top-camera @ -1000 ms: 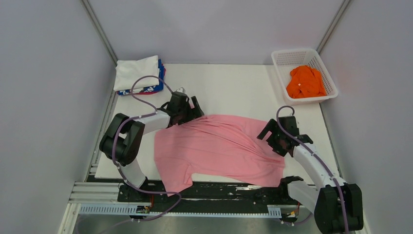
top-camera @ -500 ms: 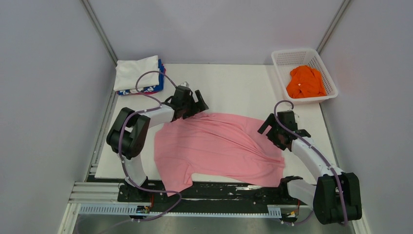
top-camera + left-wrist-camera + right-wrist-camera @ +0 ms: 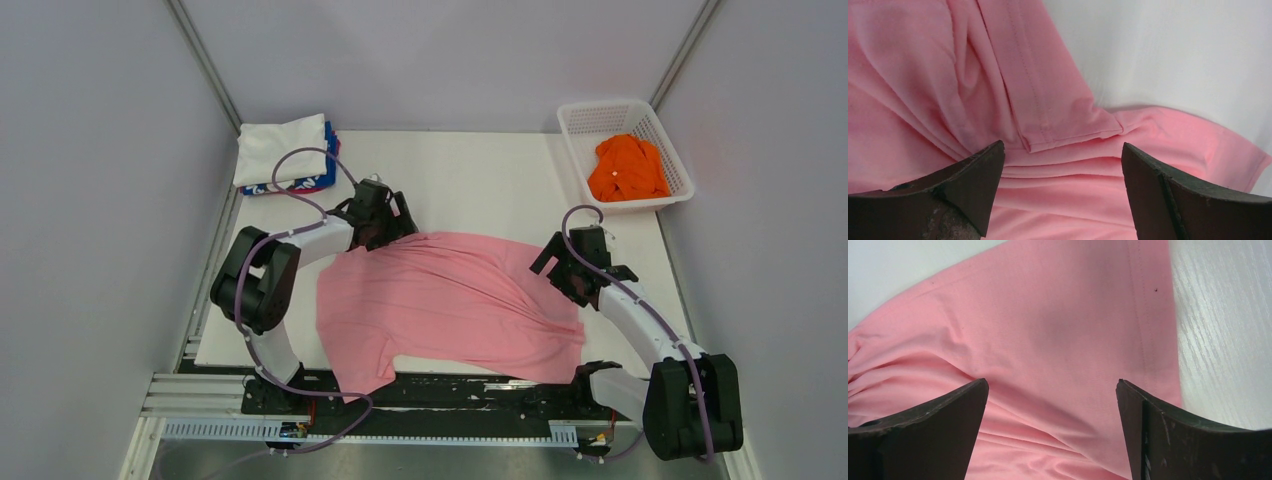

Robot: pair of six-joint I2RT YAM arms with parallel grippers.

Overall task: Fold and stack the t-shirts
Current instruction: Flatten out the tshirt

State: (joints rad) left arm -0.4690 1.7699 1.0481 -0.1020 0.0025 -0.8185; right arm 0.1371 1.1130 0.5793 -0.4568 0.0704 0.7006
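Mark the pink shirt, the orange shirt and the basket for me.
pink shirt (image 3: 450, 300): top view, middle of its body.
orange shirt (image 3: 627, 168): top view, its centre.
basket (image 3: 600, 112): top view, far wall.

Left arm (image 3: 318, 240) and right arm (image 3: 640, 320) match: white link shells, black joint housings, biggest at 8 and 4 o'clock in the top view. Purple cable (image 3: 298, 152) loops along each. Fingers (image 3: 968, 180) are matte black wedges, edges scuffed.
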